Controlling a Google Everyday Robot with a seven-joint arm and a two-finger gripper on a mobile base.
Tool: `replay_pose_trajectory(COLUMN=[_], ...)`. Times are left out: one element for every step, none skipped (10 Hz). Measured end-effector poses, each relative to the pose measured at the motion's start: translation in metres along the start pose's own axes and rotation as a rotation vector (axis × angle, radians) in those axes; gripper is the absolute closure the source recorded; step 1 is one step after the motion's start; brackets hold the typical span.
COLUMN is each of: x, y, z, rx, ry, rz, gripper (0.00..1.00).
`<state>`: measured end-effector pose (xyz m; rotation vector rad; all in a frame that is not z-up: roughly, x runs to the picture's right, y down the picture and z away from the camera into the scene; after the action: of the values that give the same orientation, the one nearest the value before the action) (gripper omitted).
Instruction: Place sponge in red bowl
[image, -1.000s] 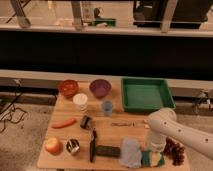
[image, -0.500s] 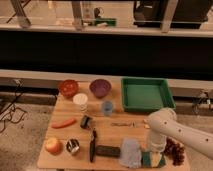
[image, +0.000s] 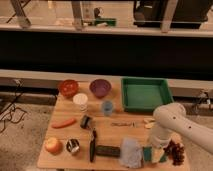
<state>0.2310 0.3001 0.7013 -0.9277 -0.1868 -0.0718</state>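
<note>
The teal-green sponge (image: 148, 154) is held in my gripper just above the front right edge of the wooden table (image: 120, 131), between the pale grey-blue cloth (image: 131, 152) and a bunch of dark grapes (image: 175, 151). The red bowl (image: 68, 87) stands at the back left of the table, next to the purple bowl (image: 100, 88). My white arm (image: 175, 124) reaches in from the right and bends down over the sponge. The gripper (image: 158, 149) is low at the sponge's right end, mostly hidden by the arm.
A green tray (image: 146, 93) stands back right. A white cup (image: 80, 101) and a small blue cup (image: 107, 107) stand mid-table. A carrot (image: 64, 123), an apple (image: 52, 145), a metal can (image: 73, 146), a black-handled tool (image: 93, 145) and a dark block (image: 107, 150) lie front left.
</note>
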Motion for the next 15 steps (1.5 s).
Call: replay_pose_trajectory(x=[-0.005, -0.014, -0.018, -0.024, -0.024, -0.024, -0.025, -0.025, -0.025, -0.025, -0.025, -0.025, -0.025, -0.025, -0.025], y=[0.001, 0.002, 0.006, 0.014, 0.016, 0.016, 0.016, 0.016, 0.016, 0.015, 0.015, 0.016, 0.016, 0.016, 0.016], z=[-0.008, -0.018, -0.023, -0.028, -0.028, -0.028, -0.028, -0.028, -0.028, -0.028, -0.028, -0.028, -0.028, -0.028, -0.028], rx=[0.004, 0.004, -0.001, -0.015, -0.018, -0.017, -0.018, -0.018, -0.018, -0.018, -0.018, -0.018, -0.018, -0.018, -0.018], ry=[-0.015, -0.032, -0.039, -0.041, -0.042, -0.042, -0.042, -0.041, -0.041, -0.041, -0.041, -0.041, -0.041, -0.041, -0.041], rz=[-0.010, -0.031, -0.046, -0.070, -0.072, -0.071, -0.073, -0.074, -0.074, -0.074, -0.074, -0.074, -0.074, -0.073, -0.073], gripper=[0.87, 0.87, 0.87, 0.87, 0.87, 0.87, 0.87, 0.87, 0.87, 0.87, 0.87, 0.87, 0.87, 0.87, 0.87])
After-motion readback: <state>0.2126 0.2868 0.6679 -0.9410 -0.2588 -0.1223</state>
